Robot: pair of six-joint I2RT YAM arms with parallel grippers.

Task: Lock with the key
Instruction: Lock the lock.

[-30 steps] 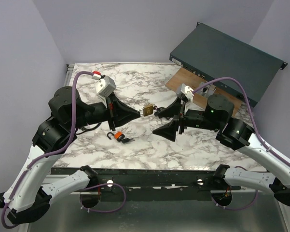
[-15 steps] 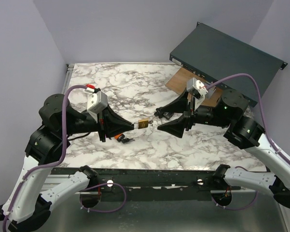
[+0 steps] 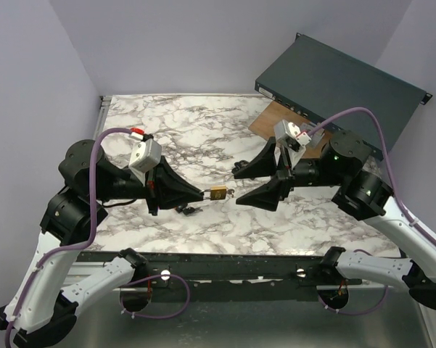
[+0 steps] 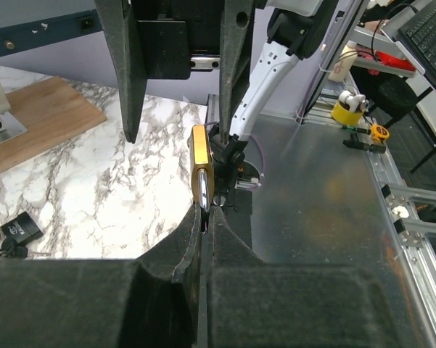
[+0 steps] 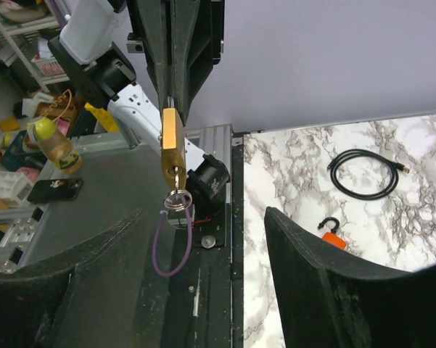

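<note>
A brass padlock (image 3: pixel 218 193) hangs in the air above the table's near middle. My left gripper (image 3: pixel 203 193) is shut on its shackle end, and in the left wrist view the padlock (image 4: pixel 201 168) stands edge-on just past the closed gripper (image 4: pixel 207 215). A key with a ring (image 5: pixel 175 197) sticks out of the padlock (image 5: pixel 170 145) on the side facing my right gripper. My right gripper (image 3: pixel 237 188) is open, its fingers (image 5: pixel 326 275) spread wide either side of the key without touching it.
An orange padlock (image 5: pixel 332 235) lies on the marble under the left gripper. A coiled black cable (image 5: pixel 368 172) lies further left. A wooden board (image 3: pixel 276 116) and a dark flat case (image 3: pixel 341 80) sit at the back right. A small black object (image 4: pixel 18 230) lies on the marble.
My left gripper has carried the brass padlock toward the table's near edge. The right gripper has risen a little, staying open and facing the key.
</note>
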